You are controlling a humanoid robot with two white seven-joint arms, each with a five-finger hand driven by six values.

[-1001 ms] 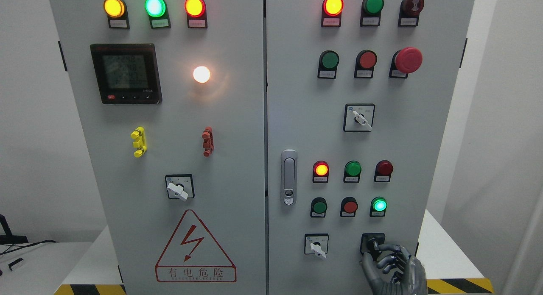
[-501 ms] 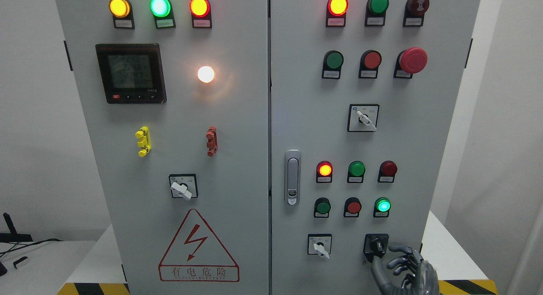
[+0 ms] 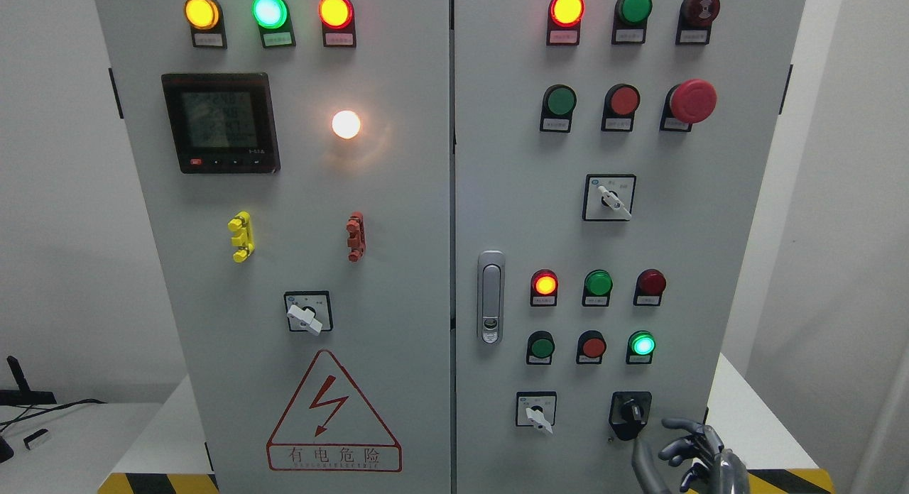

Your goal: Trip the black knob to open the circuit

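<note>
The black knob [image 3: 630,412] sits in a black square plate at the lower right of the grey cabinet's right door [image 3: 511,196], its handle pointing roughly upward. My right hand [image 3: 692,460] hangs just below and to the right of the knob, apart from it. Its dark metal fingers [image 3: 683,426] are loosely curled and hold nothing. The thumb points up toward the plate's lower edge without touching it. My left arm does not show.
A white selector switch [image 3: 537,416] sits left of the black knob. A lit green lamp [image 3: 642,344], red and green buttons, and a door latch [image 3: 489,297] are above. The cabinet stands on a white table [image 3: 753,423] with a hazard-striped edge.
My right hand has let go of the black knob and dropped down and to the right. The knob's handle now points upward. The camera view shifted slightly.
</note>
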